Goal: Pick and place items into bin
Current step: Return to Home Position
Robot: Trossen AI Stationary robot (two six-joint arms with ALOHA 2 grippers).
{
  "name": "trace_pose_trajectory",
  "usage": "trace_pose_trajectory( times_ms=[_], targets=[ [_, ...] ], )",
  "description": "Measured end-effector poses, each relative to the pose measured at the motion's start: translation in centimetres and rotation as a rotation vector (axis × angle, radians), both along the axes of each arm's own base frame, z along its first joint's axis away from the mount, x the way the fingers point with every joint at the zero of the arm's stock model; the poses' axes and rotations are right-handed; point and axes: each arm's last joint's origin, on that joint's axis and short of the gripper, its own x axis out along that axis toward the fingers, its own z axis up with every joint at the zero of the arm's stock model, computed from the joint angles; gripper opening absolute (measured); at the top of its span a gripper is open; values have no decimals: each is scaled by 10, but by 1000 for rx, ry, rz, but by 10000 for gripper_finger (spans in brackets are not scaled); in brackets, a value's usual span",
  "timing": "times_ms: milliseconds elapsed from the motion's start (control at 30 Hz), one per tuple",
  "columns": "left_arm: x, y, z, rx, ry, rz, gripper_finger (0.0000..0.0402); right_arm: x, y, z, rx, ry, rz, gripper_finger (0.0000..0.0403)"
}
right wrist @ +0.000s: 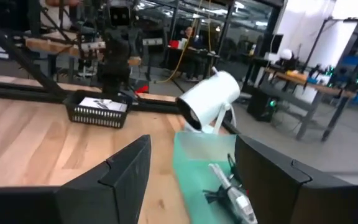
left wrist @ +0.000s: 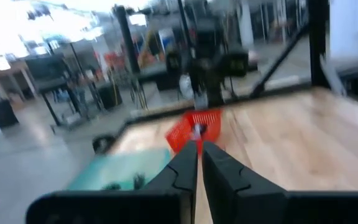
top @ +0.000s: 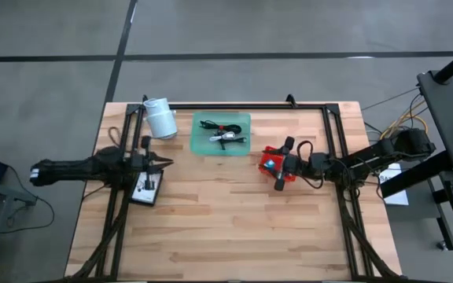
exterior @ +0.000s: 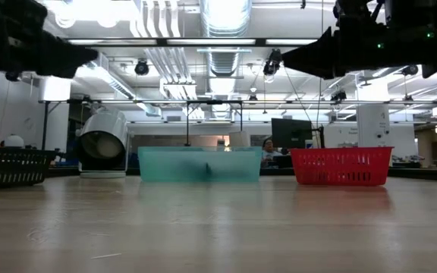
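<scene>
— What sits closest to the lens?

— The left gripper (left wrist: pixel 199 149). Its two dark fingers are pressed together with only a slit between them, and they hold nothing. Seen from above, it hangs over the left side of the table (top: pixel 234 236), just beside the black basket (top: pixel 136 195).

— What's in that basket?

— The white cards (top: pixel 147 185), lying flat inside it.

— And the other arm?

— The right gripper (right wrist: pixel 193 142) has its fingers about half open, and it is empty. From overhead the arm reaches in from the right, and the gripper hovers over the red basket (exterior: pixel 341 165), which stands right of the table's middle. Something blue shows inside that basket, but I cannot tell what it is.

— Where are the loose bits?

— In a teal tray (exterior: pixel 200 164) between the two arms, toward the far edge. The black cables (top: pixel 215 127) lie in it, tangled around a silver piece (right wrist: pixel 236 200).

— And the white thing?

— A white hollow cylinder on a stand, tilted, just beside the tray on the left arm's side.

— Anyone about?

— A person (exterior: pixel 268 148) sits far back in the room beyond the table
</scene>
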Motion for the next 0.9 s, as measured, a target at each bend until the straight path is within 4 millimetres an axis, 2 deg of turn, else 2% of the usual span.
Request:
trace_pose_trajectory(
  times_ms=[133,233,367,500,533,700,900],
  targets=[
    [-7,0,0,11,-24,1,8,-4,1,-6,42,12,8,213],
    [-8,0,-4,32,8,4,8,-9,5,-12,63,24,32,184],
    [-6,1,-8,35,44,49,8,-22,15,-13,79,24,88,112],
    [-6,2,-10,49,59,72,8,-43,22,-11,83,-23,145,29],
    [-6,2,-10,57,57,72,8,-50,22,-12,80,-38,158,20],
    [-7,2,-8,62,34,79,8,-79,19,-16,90,-113,176,11],
    [-8,2,-8,61,26,79,8,-91,14,0,-35,-201,159,8]
  ],
)
